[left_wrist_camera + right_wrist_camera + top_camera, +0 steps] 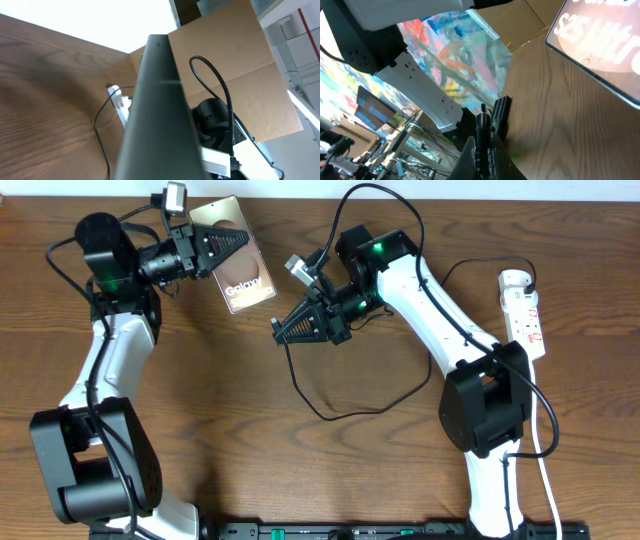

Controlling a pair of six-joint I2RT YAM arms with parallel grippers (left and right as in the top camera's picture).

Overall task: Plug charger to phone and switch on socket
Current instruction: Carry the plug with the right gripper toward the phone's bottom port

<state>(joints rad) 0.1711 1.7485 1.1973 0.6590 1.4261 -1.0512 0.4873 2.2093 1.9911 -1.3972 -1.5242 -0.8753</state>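
Phone (248, 288) sits clamped edge-on in left gripper (246, 242). Just right of it, right gripper (277, 330) seems pinched on charger (330, 416) (plug hidden). Socket (524, 308) lies well apart, further right.

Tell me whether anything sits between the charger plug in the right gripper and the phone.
Nothing visible does. From overhead, only bare table shows between the right gripper, shut on the charger, and the phone held by the left gripper. The cable's slack loops away from that gap.
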